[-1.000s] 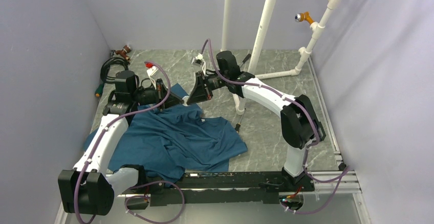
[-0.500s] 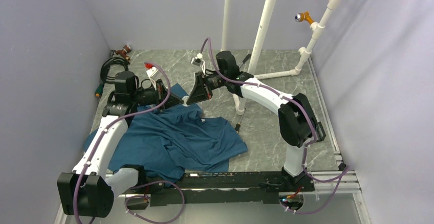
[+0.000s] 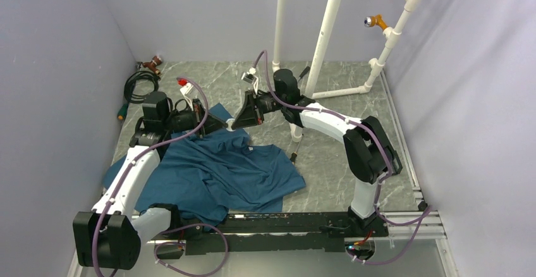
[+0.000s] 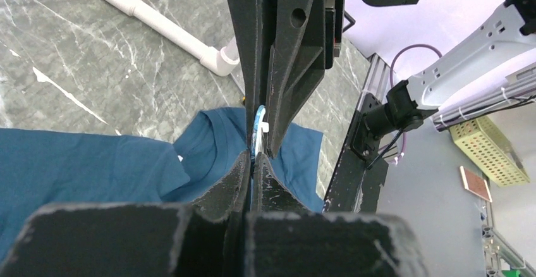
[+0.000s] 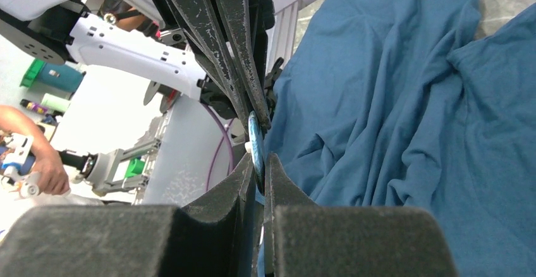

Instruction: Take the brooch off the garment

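Top external view: the left gripper [image 3: 219, 124] and the right gripper [image 3: 236, 123] are seen tip to tip over the far edge of the garment [image 3: 215, 169]. The garment is spread in loose folds on the table [image 3: 335, 163], left of centre. The brooch [image 4: 258, 127] is seen as a small whitish disc between the fingertips.

Left wrist view: the left gripper [image 4: 254, 158] is seen pressed together on the near rim of the brooch, which is presented edge-on as a thin whitish disc. From the far side the right gripper [image 4: 260, 139] is closed onto the opposite rim. The garment [image 4: 95, 163] is seen below and to the left, its neck opening under the disc. No cloth is caught against the disc.

Right wrist view: the right gripper [image 5: 258, 163] is seen pinching the brooch [image 5: 254, 136], with the left gripper [image 5: 256, 117] clamped on it from above. The garment [image 5: 392, 119] is seen to the right, with folds lying well below the disc.

Progress, as judged: the grasp is made by both arms and the brooch is held above the table. It is apart from the cloth. Left to be done: the disc to be carried clear of the garment
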